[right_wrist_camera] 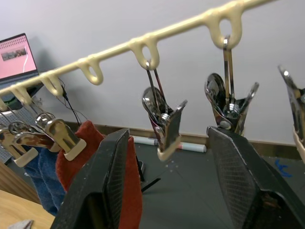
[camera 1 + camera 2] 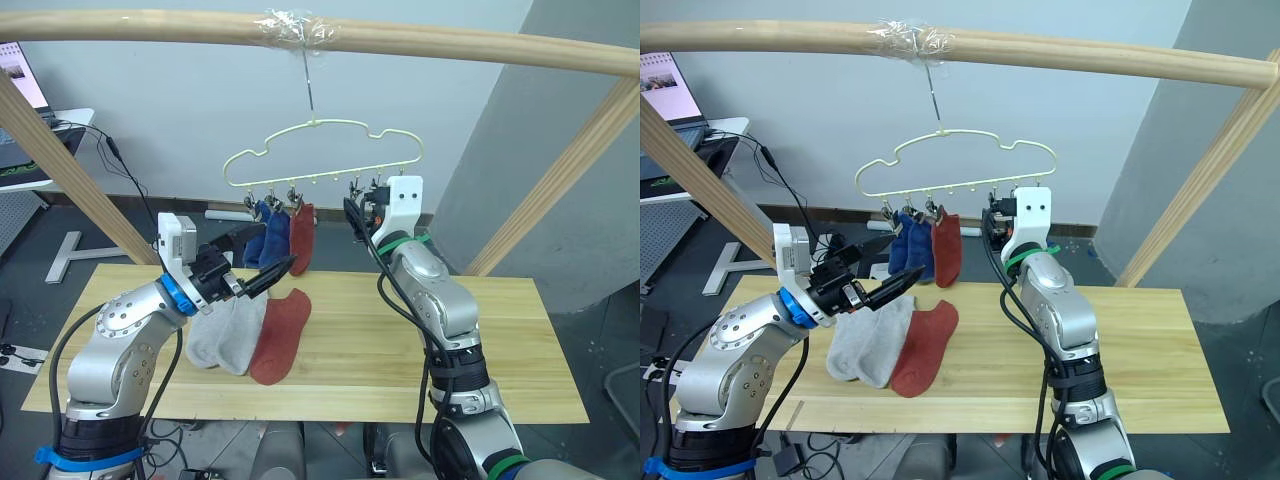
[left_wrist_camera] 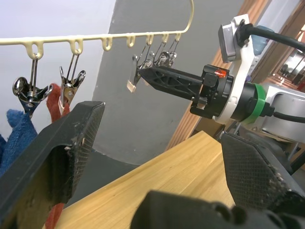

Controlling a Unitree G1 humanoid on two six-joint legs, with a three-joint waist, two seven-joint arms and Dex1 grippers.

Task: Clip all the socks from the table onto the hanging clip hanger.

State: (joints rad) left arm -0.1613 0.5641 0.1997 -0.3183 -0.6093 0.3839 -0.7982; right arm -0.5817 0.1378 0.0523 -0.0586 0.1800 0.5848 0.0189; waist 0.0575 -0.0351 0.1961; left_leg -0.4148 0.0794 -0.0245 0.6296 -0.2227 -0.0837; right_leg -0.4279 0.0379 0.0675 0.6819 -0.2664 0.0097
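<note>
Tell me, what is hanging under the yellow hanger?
Under the hanger hang two blue socks and one red sock, plus bare metal clips. The right gripper hides part of those clips in the head views.

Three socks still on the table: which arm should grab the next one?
Left, probably. The left gripper is open well above the grey socks and rust sock, while the right gripper is open up at the clip hanger by free clips.
</note>
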